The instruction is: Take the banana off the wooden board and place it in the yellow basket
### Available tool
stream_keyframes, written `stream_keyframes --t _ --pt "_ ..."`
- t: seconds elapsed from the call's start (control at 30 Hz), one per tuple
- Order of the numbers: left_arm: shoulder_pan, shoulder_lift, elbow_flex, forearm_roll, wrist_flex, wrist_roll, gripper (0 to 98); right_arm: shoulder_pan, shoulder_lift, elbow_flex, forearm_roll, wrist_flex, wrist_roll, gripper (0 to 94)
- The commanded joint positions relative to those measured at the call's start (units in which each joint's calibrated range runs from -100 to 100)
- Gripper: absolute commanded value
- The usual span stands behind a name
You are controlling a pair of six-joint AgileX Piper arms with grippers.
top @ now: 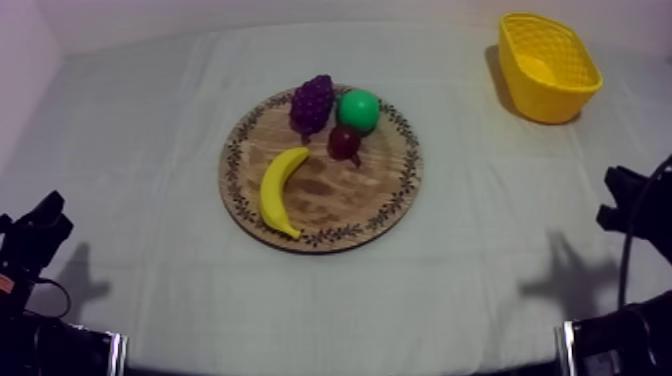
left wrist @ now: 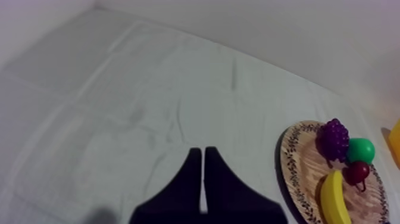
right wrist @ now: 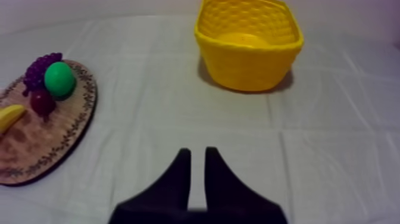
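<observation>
The yellow banana [top: 280, 188] lies on the left part of the round wooden board [top: 340, 200] in the middle of the table, seen also from the left wrist as banana [left wrist: 333, 199] and board [left wrist: 297, 161]. The yellow basket [top: 540, 95] stands at the far right. My left gripper [top: 45, 222] rests low at the left, well short of the board; its fingers [left wrist: 193, 173] lie together over bare cloth. My right gripper [top: 620, 200] is raised at the right, fingers [right wrist: 178, 173] nearly together, pointing between the board [right wrist: 36, 143] and the basket [right wrist: 250, 59].
Purple grapes [top: 312, 102], a green fruit [top: 358, 110] and a small red fruit [top: 344, 142] sit on the board's far half, just beyond the banana's tip. Bare cloth lies between the board and the basket and all along the front.
</observation>
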Motion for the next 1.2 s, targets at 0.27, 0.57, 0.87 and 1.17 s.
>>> stream_keyframes --t 0.27,0.57,0.87,1.17 --pt "0.02 -0.03 0.03 -0.01 0.01 0.01 0.1 -13.15 29.97 -33.29 5.94 10.35 -16.64 9.0" --pt "0.02 -0.03 0.03 -0.01 0.01 0.02 0.1 -24.82 46.00 -49.37 8.30 16.91 -25.52 9.4" --pt "0.02 -0.03 0.03 -0.01 0.01 0.01 0.1 -35.03 59.75 -56.30 11.30 18.52 -32.38 10.1" --pt "0.02 -0.03 0.03 -0.01 0.01 0.02 0.1 -37.87 72.70 -65.21 11.62 17.89 -33.58 10.9"
